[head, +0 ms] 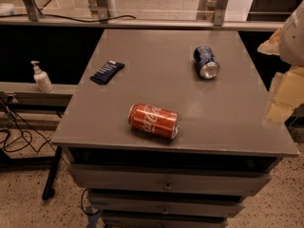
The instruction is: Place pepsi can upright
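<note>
Pepsi can [206, 61]: lying sideways on your bench [156, 42], not yet righted. Gripper [281, 101]: right edge, well apart; it holds nothing.

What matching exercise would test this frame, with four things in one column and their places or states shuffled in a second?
Things:
1. pepsi can
2. Coca-Cola can
3. blue packet
4. tool

Places or states:
A. on its side near the front edge of the table
B. flat, on the table's left part
C. at the far right, by the table's right edge
D. on its side, back right of the tabletop

Pairs: 1-D, 2-A, 3-B, 4-C
</note>
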Robot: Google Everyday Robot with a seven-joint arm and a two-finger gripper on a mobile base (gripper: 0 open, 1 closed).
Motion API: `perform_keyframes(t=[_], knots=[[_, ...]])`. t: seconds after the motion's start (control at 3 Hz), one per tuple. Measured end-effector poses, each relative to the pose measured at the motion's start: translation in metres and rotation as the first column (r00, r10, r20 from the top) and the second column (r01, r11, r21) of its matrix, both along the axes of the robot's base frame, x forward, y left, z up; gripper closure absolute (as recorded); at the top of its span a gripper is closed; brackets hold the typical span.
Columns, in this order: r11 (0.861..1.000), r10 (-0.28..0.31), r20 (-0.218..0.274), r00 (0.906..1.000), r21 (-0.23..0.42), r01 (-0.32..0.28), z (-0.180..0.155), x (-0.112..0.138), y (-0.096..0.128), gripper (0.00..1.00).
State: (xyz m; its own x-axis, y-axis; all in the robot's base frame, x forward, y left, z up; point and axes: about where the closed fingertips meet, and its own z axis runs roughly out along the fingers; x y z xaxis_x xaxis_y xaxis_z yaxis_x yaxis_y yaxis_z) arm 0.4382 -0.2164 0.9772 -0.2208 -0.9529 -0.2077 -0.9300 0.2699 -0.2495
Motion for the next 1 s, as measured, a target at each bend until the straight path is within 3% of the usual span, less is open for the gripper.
perform_keyframes(t=[0.67,1.0], knots=[[1.000,-0.029,0.005,0.9996,0.010,0.029,-0.002,0.007,0.000,0.00],[0.994,-0.103,0.003,0.9947,0.040,0.103,-0.011,0.028,0.006,0.00]])
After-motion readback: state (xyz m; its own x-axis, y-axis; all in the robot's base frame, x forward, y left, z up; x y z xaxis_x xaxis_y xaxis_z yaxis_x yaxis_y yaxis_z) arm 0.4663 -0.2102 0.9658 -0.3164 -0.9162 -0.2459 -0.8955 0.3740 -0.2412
